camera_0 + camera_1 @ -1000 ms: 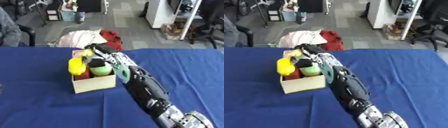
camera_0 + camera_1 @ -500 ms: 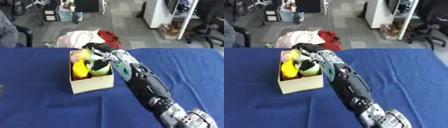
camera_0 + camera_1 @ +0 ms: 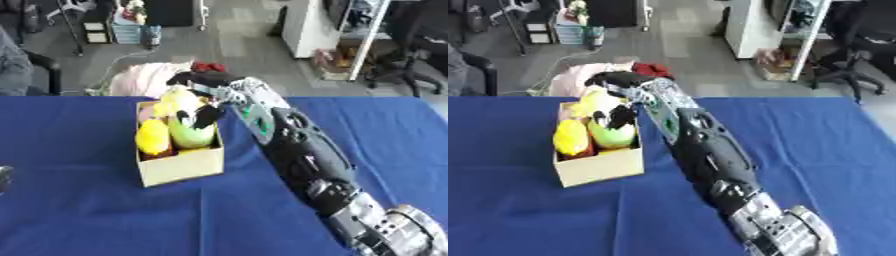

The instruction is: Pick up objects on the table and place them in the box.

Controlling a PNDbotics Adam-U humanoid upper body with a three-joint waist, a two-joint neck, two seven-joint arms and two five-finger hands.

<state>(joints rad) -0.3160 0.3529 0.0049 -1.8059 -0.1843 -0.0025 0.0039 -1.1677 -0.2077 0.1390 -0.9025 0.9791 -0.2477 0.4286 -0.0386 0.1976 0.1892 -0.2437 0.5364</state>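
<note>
Bench (image 3: 79,210), covered w/ deep blue cloth, carries one small open cardboard box (image 3: 179,167), tan, standing left of centre.

Box contents, seen from above: a yellow rounded object (image 3: 153,137) at the left side, standing higher than the rim; a light green rounded object (image 3: 191,135) just beside it on the right, touching it; a pale yellow soft item (image 3: 179,97) at the far end, partly above the rim. A reddish patch shows low in the box under the yellow object; cannot be made out further.

Right arm (image 3: 302,155), black w/ silver joints, enters from the lower right corner and runs diagonally up to the box's far right side. Right hand (image 3: 614,80) sits over the far end of the box, above the contents. Fingers (image 3: 206,116) are curled downward, a black-and-white soft item resting against the top of the green object. They do not grip it; whether they actually grip the pale yellow item cannot be told.

Left hand: only a dark sliver at the left edge (image 3: 3,177), low down; state cannot be told.

Beyond the bench's far edge, on the floor: pink and red fabric heap (image 3: 144,80).
</note>
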